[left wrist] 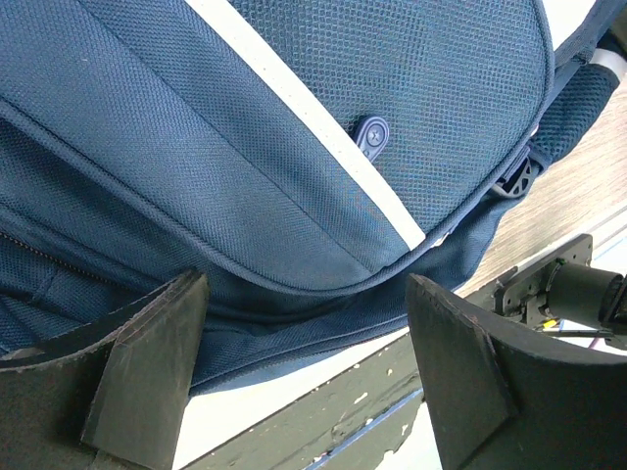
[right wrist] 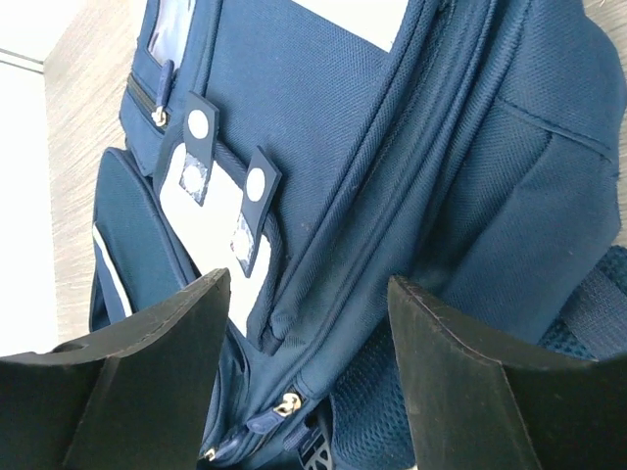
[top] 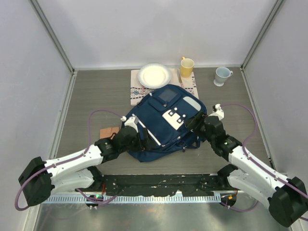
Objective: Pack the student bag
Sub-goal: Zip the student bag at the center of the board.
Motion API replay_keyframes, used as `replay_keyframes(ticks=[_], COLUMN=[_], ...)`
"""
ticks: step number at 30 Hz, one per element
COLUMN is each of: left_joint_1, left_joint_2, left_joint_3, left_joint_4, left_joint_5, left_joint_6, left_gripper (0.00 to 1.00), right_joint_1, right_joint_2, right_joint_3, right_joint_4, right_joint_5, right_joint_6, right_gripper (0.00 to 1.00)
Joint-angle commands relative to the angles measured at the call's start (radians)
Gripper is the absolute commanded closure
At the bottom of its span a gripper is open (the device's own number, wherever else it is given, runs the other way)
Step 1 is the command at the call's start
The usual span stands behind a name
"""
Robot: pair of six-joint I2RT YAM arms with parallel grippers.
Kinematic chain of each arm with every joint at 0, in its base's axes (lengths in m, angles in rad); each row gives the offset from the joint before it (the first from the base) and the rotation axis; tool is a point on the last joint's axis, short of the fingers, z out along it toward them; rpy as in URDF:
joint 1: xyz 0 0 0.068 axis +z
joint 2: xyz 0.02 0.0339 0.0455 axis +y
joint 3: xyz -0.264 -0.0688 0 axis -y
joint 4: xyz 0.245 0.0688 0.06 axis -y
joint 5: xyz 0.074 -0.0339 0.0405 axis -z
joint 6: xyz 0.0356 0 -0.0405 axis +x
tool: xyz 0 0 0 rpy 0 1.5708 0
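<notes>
The student bag [top: 163, 120], navy blue with thin white stripes and a white buckle patch [top: 173, 117], lies flat in the middle of the table. My left gripper [top: 138, 133] is at its near-left edge. In the left wrist view this gripper [left wrist: 306, 352] is open, and the bag's lower rim [left wrist: 294, 294] bulges between the fingers without being pinched. My right gripper [top: 194, 123] is at the bag's right side. It is open too [right wrist: 304, 343], straddling the zipped seam [right wrist: 333, 294], with a metal zip pull [right wrist: 286, 403] low between the fingers.
Behind the bag, a white plate [top: 154, 75] rests on a patterned cloth [top: 139, 90], with a yellow cup [top: 186, 67] beside it. A pale mug [top: 222, 75] stands at the back right. A small brown item [top: 109, 132] lies left of the bag.
</notes>
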Motion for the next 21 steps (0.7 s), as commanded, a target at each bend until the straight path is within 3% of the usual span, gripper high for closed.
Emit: replay_keyframes(ticks=[1,5,6,8,9,12,14,21], left_joint_1=[0.003,0.003,0.003,0.003,0.003,0.005,0.014,0.054], left_joint_2=[0.002,0.032,0.033,0.035,0.032,0.042,0.068,0.211], left_joint_3=[-0.020,-0.015,-0.015,-0.015,-0.012,0.006,0.037,0.201], left_joint_4=[0.073,0.096,0.105,0.113,0.118,0.119,0.118,0.084], left_joint_5=[-0.010,0.004,0.002,-0.013,-0.022,-0.061,-0.067,-0.069], left_joint_6=[-0.024,-0.021,-0.019,-0.012,-0.007,0.017,0.043,0.148], left_gripper=[0.15,0.18,0.20,0.29,0.32,0.48,0.56,0.55], right_joint_1=[0.004,0.002,0.001,0.001,0.001,0.001,-0.001,0.002], right_joint_2=[0.085,0.186,0.191,0.179,0.150,0.056,-0.002,-0.280], right_joint_3=[0.031,0.062,0.057,0.046,0.031,-0.013,-0.036,-0.164], right_joint_4=[0.127,0.156,0.159,0.170,0.170,0.164,0.138,-0.040], right_joint_5=[0.013,0.021,0.028,0.044,0.050,0.081,0.093,0.095], right_joint_6=[-0.006,-0.009,-0.008,-0.006,-0.005,0.009,0.026,0.144], right_gripper=[0.29,0.31,0.45,0.59,0.78,0.98,0.99,0.99])
